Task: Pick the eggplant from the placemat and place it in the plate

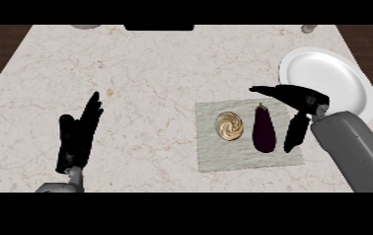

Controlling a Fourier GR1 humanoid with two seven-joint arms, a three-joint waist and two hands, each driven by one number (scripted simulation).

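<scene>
A dark purple eggplant point(264, 130) lies lengthwise on the grey placemat point(247, 157), stem end pointing away from me. A white plate point(324, 76) sits at the counter's right edge, beyond the mat. My right hand point(300, 105) hovers just right of the eggplant, open, fingers stretched left above the stem and thumb hanging down along the eggplant's right side without closing on it. My left hand point(78, 135) rests open at the lower left, fingers up, far from the mat.
A round tan swirled pastry point(230, 126) lies on the mat just left of the eggplant. A black object point(159, 27) and a grey item point(85, 26) sit at the counter's far edge, and a small item point(309, 29) at the far right.
</scene>
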